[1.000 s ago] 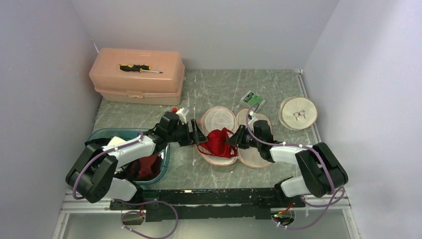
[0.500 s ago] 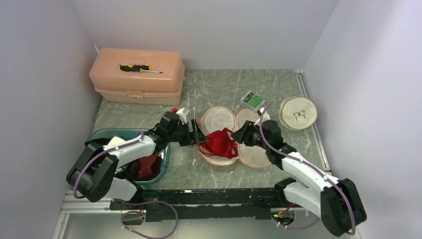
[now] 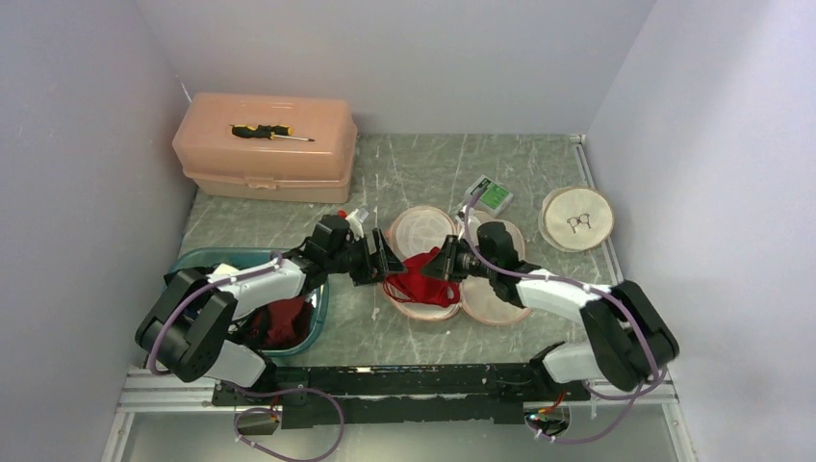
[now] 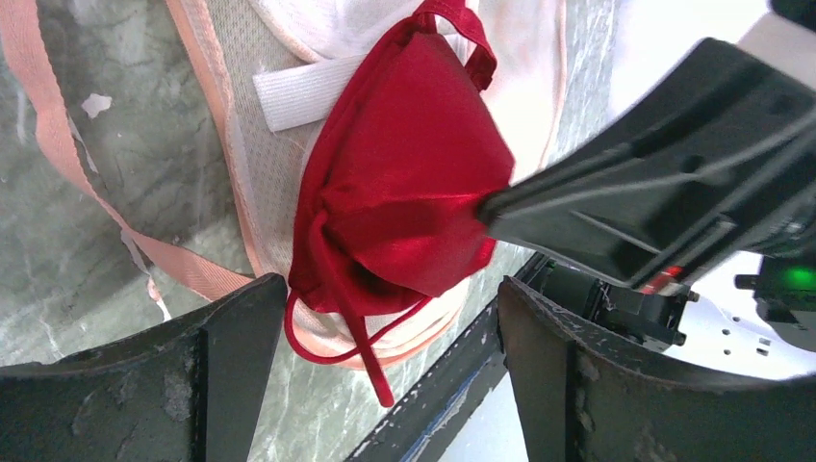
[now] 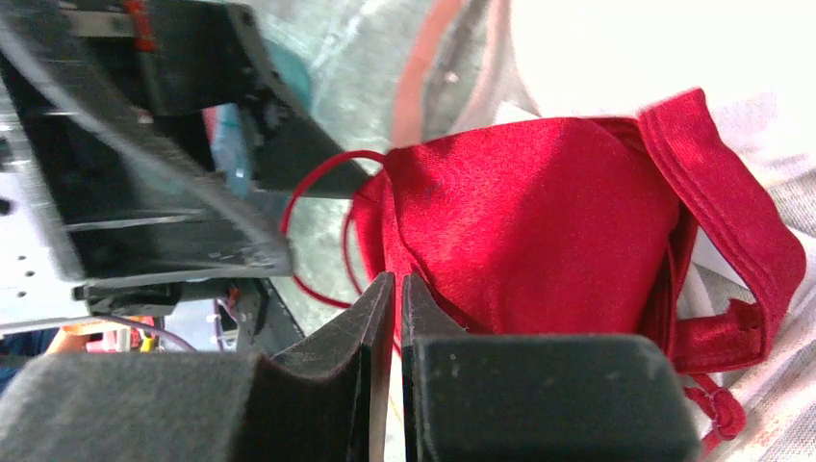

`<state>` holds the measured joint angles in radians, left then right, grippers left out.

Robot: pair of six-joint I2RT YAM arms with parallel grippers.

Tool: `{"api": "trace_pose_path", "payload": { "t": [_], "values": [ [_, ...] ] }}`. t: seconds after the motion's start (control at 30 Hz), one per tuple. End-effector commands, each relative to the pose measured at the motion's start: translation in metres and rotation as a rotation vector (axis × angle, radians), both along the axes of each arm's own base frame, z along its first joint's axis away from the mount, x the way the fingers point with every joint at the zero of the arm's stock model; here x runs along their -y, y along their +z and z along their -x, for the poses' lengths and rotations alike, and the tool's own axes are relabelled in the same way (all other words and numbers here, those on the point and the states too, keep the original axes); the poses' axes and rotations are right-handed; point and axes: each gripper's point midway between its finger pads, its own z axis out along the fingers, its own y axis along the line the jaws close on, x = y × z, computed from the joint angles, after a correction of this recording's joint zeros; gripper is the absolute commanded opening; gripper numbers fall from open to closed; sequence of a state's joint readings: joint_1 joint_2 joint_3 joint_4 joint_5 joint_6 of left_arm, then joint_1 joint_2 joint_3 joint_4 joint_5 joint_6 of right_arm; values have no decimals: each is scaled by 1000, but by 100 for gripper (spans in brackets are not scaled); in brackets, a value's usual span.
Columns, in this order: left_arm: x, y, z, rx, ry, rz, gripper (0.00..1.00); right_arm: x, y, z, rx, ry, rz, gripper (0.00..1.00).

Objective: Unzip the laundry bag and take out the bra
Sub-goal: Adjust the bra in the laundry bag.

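At the near left, a teal basin (image 3: 197, 258) is sitting beside the left arm with something red inside it. Just beyond, the left gripper (image 3: 382, 258) is hovering low at the left edge of the bra (image 3: 421, 274), its jaws standing wide apart and holding nothing. The right gripper (image 3: 443, 262) is reaching in from the opposite side. Its fingers are pressed almost together with the tips touching the bra's right edge, though whether any fabric is pinched between them cannot be told. The bra is lying bunched on the white mesh of the laundry bag (image 3: 420, 227), which is spread open on the table (image 3: 423, 164), with a thin red strap trailing toward the near edge. Farther back, a small green box (image 3: 492, 195) and a round pad (image 3: 558, 231) carrying glasses (image 3: 577, 222) are resting to the right. A peach toolbox (image 3: 265, 159) is standing at the far left with a screwdriver (image 3: 269, 133) on its lid.
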<state>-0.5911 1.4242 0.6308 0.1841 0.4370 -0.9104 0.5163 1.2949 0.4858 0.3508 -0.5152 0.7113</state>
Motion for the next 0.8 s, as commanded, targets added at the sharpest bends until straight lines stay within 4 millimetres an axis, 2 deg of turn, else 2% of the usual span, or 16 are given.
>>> {"api": "trace_pose_path", "payload": {
  "t": [0.0,0.17,0.5,0.77],
  "values": [
    [5,2,2,-85,-12,2,86,-8,-18,-7,-24,9,1,11],
    [6,-7,3,-125,-6,-5,85,-2,-50,-2,-88,-21,41,9],
    [12,-9,-8,-127,-8,-25,83,13,-94,-7,-179,-122,159,8],
    [15,-3,-19,-99,-1,-60,81,17,-103,-4,-192,-133,186,9]
  ]
}}
